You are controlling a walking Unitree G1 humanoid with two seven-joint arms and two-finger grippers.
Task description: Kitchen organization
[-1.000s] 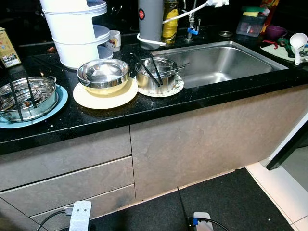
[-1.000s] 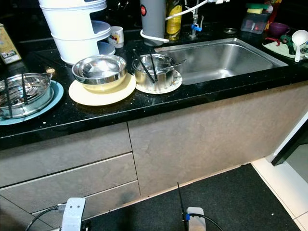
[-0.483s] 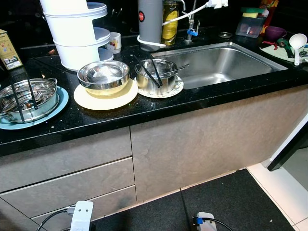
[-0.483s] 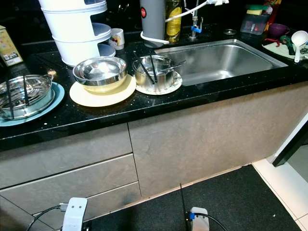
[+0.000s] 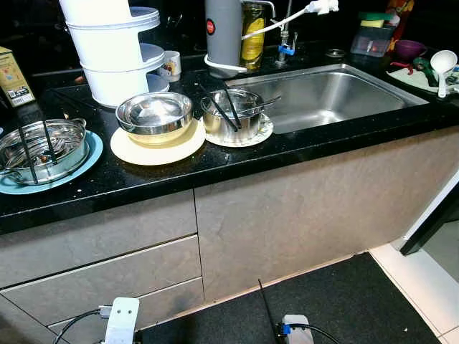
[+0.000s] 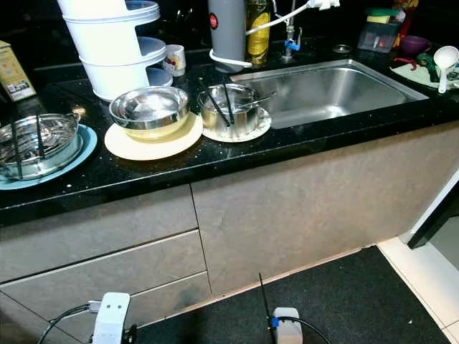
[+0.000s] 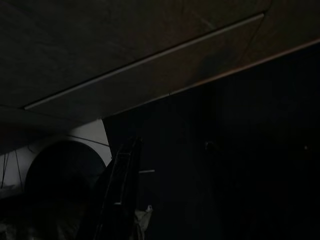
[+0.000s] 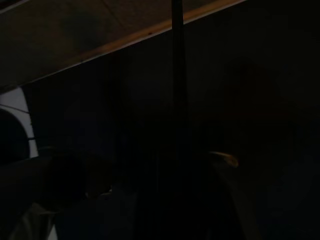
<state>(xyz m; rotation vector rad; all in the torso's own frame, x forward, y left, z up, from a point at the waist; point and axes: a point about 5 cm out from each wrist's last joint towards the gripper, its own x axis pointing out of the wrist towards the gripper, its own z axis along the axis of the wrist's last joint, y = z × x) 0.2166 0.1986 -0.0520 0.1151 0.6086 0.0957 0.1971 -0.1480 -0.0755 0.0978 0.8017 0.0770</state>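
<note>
From left to right the tabletop (image 5: 237, 161) carries a steel pot (image 5: 41, 148) on a blue plate, a steel bowl (image 5: 153, 115) on a cream plate and a small pot (image 5: 231, 113) with chopsticks, beside the sink (image 5: 330, 89). Both arms hang low by the drawers, and I cannot tell how either gripper's fingers stand; the robot should probably step close before reaching. The box's print (image 5: 13, 74) is too small to read.

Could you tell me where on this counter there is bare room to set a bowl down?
The sink basin is bare. A narrow strip of black counter runs along the front edge. Left of the sink it is crowded: blue plate, cream plate and small plate each carry a steel pot or bowl, with white tubs behind.
</note>
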